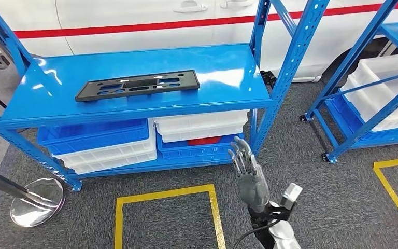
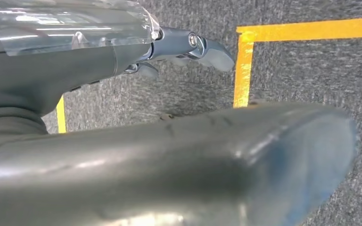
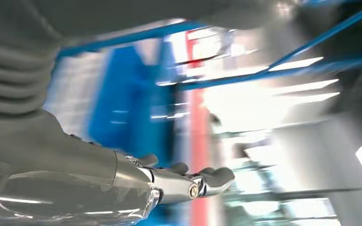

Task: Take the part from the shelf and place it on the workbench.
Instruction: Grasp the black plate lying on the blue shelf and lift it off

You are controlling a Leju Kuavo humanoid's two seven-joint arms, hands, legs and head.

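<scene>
A flat black part (image 1: 137, 85) with long slots lies on the top board of the blue shelf (image 1: 228, 72), at about its middle. My right hand (image 1: 249, 174) is raised in front of the shelf's right post, below and to the right of the part, fingers straight and apart, holding nothing. The right wrist view is blurred; the right hand (image 3: 179, 181) there has its fingers stretched out toward the blue shelf. In the left wrist view my left hand (image 2: 184, 49) hangs over the grey carpet with its fingers loosely extended and empty.
Blue and white bins (image 1: 109, 142) fill the lower shelf. A second blue rack (image 1: 378, 98) with white bins stands at the right. Yellow floor tape (image 1: 166, 199) marks a square on the carpet. A chrome stand base (image 1: 36, 202) sits at lower left. A white vehicle (image 1: 134, 21) stands behind.
</scene>
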